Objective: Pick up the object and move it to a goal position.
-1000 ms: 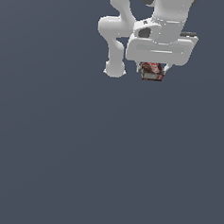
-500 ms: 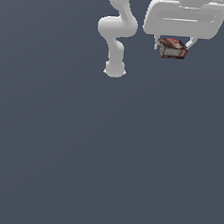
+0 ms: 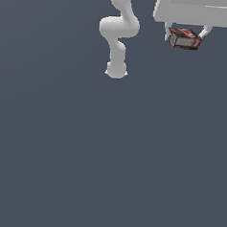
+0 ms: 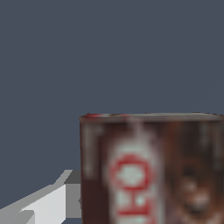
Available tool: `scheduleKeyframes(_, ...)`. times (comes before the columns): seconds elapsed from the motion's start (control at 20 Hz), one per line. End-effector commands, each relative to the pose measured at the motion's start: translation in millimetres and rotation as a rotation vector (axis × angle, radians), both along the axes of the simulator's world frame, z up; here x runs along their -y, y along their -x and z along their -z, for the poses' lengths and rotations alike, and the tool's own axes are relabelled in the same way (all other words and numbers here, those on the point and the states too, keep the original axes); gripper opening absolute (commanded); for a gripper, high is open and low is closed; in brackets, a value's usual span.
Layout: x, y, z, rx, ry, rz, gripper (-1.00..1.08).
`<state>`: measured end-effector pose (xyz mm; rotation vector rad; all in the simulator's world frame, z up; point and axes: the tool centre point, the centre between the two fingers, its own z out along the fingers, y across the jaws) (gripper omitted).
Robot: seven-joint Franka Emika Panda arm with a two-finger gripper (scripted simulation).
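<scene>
The object, a small dark brown and red box (image 3: 185, 39) with whitish patches, hangs between the two white fingers of my gripper (image 3: 186, 35) at the top of the exterior view's right. The gripper is shut on the box and holds it well above the grey floor. The gripper's wide white body (image 3: 197, 10) is above it, partly cut off by the frame's top edge. In the wrist view the box (image 4: 153, 170) fills the near field, blurred, with one white finger (image 4: 48, 203) beside it.
The arm's white base (image 3: 116, 70) stands on the flat grey floor (image 3: 107, 158) at the top middle of the exterior view, with its links (image 3: 120, 27) rising above it. No other objects show.
The gripper has risen with the box held in it and moved toward the exterior view's right and top edge. It now looks larger in the exterior view.
</scene>
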<state>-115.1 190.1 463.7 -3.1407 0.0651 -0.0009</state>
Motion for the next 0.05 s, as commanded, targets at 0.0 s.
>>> scheduleKeyframes(0.0, -0.8, -0.1, -1.6, -0.001, 0.0, 0.0, -1.0)
